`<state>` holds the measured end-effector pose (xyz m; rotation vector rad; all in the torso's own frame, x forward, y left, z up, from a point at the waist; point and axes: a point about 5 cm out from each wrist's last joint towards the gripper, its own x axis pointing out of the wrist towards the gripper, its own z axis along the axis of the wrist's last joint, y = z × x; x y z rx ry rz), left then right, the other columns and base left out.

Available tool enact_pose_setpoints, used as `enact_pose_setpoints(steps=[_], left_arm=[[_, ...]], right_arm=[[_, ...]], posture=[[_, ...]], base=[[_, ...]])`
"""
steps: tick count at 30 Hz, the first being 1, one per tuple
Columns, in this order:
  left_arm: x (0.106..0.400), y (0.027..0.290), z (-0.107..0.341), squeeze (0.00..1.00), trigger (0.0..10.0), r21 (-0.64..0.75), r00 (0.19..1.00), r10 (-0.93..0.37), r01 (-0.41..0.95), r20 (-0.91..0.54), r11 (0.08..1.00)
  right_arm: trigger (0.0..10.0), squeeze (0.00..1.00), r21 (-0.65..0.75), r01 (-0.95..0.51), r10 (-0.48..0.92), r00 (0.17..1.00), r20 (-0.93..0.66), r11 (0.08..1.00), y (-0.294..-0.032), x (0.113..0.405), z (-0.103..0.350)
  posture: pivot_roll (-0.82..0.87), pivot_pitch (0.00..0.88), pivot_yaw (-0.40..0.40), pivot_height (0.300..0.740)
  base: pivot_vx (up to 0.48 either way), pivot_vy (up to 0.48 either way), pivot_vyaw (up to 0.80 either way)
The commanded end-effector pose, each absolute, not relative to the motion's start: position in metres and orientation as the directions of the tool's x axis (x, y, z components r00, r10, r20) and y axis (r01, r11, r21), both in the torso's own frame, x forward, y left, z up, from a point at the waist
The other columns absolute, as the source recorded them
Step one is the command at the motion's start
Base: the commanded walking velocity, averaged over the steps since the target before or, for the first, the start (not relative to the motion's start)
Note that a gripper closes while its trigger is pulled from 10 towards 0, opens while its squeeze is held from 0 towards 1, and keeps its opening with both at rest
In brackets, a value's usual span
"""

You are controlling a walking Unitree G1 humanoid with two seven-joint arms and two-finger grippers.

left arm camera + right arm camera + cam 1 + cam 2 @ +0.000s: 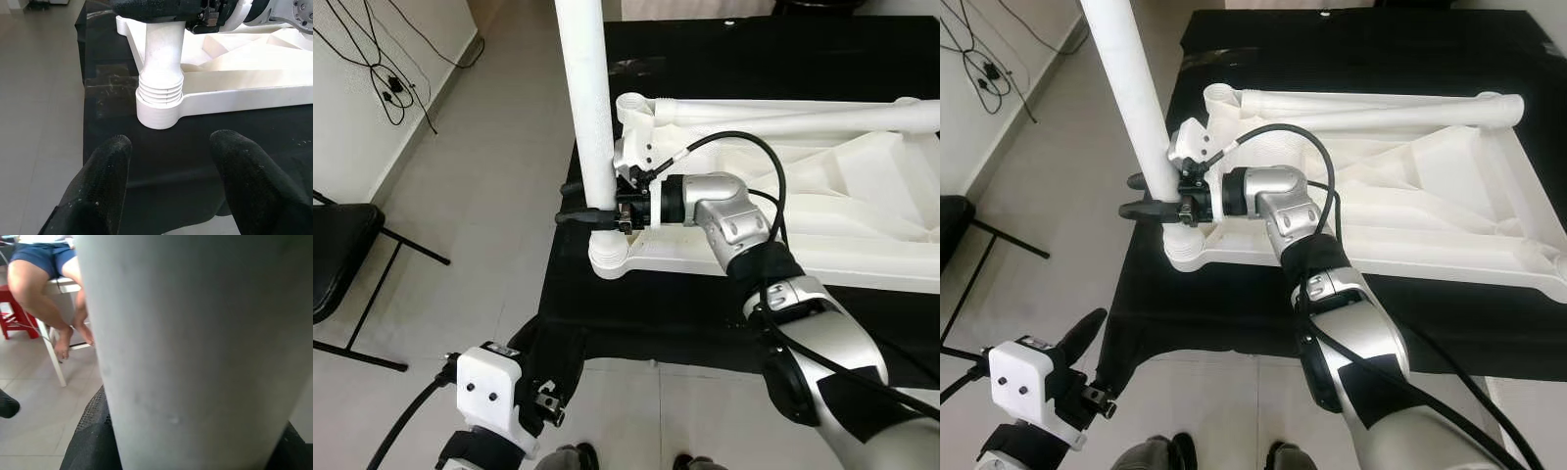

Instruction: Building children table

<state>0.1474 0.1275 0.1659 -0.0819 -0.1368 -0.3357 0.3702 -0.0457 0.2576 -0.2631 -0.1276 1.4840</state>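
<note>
The white table leg [590,108] is standing upright in the corner socket [608,257] of the upturned white tabletop [822,196], which is lying on the black table [636,313]. The right pincer [592,201] is pinching the leg just above the socket. The left pincer [171,186] is hovering near, spread open, probably touching nothing.

Pale grey tiled floor [480,166] under soft daylight. White wall [352,108] at left with dangling black cables [386,83]. Black folding metal chair [342,259] standing near that wall.
</note>
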Motion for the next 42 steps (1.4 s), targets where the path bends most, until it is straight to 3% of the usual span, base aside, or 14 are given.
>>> enact_pose_setpoints(steps=[1,5,7,11,12,13,16,26,27,28,29,35,36,42], left_arm=[[0.145,0.128,0.164,0.0,10.0,-0.051,0.938,-0.324,0.332,0.123,0.942],[0.146,0.128,0.164,0.0,10.0,-0.053,0.939,-0.323,0.331,0.122,0.942],[0.148,0.127,0.163,0.0,10.0,-0.056,0.939,-0.321,0.33,0.125,0.942],[0.148,0.127,0.163,0.0,10.0,-0.057,0.939,-0.321,0.329,0.126,0.942],[0.149,0.126,0.163,0.0,10.0,-0.058,0.939,-0.32,0.329,0.129,0.942],[0.149,0.126,0.163,0.0,10.0,-0.058,0.939,-0.32,0.329,0.129,0.942],[0.151,0.127,0.163,0.0,10.0,-0.059,0.939,-0.317,0.327,0.136,0.943],[0.164,0.127,0.159,0.0,10.0,-0.055,0.936,-0.318,0.329,0.152,0.943],[0.165,0.128,0.159,0.0,10.0,-0.053,0.938,-0.312,0.323,0.154,0.945],[0.165,0.128,0.159,0.0,10.0,-0.053,0.938,-0.312,0.323,0.154,0.945],[0.165,0.129,0.158,0.0,10.0,-0.052,0.939,-0.306,0.317,0.155,0.947],[0.165,0.129,0.158,0.0,10.0,-0.052,0.941,-0.301,0.312,0.156,0.949],[0.165,0.128,0.158,0.0,10.0,-0.053,0.94,-0.303,0.314,0.157,0.948],[0.165,0.127,0.158,0.0,10.0,-0.056,0.939,-0.305,0.317,0.159,0.947]], right_arm=[[0.0,0.0,-0.231,-0.972,0.994,0.059,-0.089,0.037,-0.042,0.369,0.255],[0.0,0.0,-0.254,-0.966,0.993,0.079,-0.093,0.053,-0.047,0.372,0.255],[0.0,0.0,-0.295,-0.93,0.962,0.256,-0.098,0.217,-0.064,0.38,0.252],[0.0,0.0,-0.283,-0.915,0.941,0.326,-0.09,0.29,-0.069,0.383,0.251],[0.0,0.0,-0.192,-0.766,0.781,0.625,0.003,0.614,-0.072,0.386,0.236],[0.0,0.0,-0.192,-0.766,0.781,0.625,0.003,0.614,-0.072,0.386,0.236],[0.0,0.0,-0.077,-0.347,0.347,0.938,-0.014,0.935,-0.096,0.366,0.2],[0.0,0.0,-0.128,-0.442,0.445,0.895,-0.009,0.888,-0.055,0.334,0.188],[6.4,0.0,-0.142,-0.456,0.46,0.888,-0.006,0.878,-0.054,0.338,0.191],[6.4,0.0,-0.142,-0.456,0.46,0.888,-0.006,0.878,-0.054,0.338,0.191],[10.0,0.0,-0.16,-0.477,0.483,0.876,-0.002,0.864,-0.054,0.342,0.194],[10.0,0.0,-0.188,-0.541,0.549,0.836,-0.015,0.819,-0.051,0.348,0.199],[10.0,1.0,-0.152,-0.555,0.559,0.829,-0.021,0.818,-0.057,0.35,0.205],[10.0,1.0,-0.106,-0.696,0.703,0.71,0.046,0.71,-0.06,0.357,0.223]], posture=[[0.15,0.273,0.021,0.74],[0.14,0.268,0.019,0.74],[0.12,0.262,0.005,0.74],[0.12,0.262,0.005,0.74],[0.1,0.259,-0.013,0.74],[0.1,0.259,-0.013,0.74],[0.08,0.257,-0.011,0.74],[0.06,0.202,-0.005,0.74],[0.06,0.198,-0.007,0.74],[0.06,0.198,-0.007,0.74],[0.06,0.194,-0.009,0.74],[0.06,0.192,-0.012,0.74],[0.07,0.192,-0.014,0.74],[0.07,0.192,-0.013,0.74]], base=[[0.0,0.0,0.0],[0.0,0.0,0.0],[0.0,0.0,0.0],[0.0,0.0,0.0],[0.0,0.0,0.0],[0.0,0.0,0.0],[0.0,0.0,0.0],[0.0,0.0,0.0],[0.0,0.0,0.0],[0.0,0.0,0.0],[0.0,0.0,0.0],[0.0,0.0,0.0],[0.0,0.0,0.0],[0.0,0.0,0.0]])
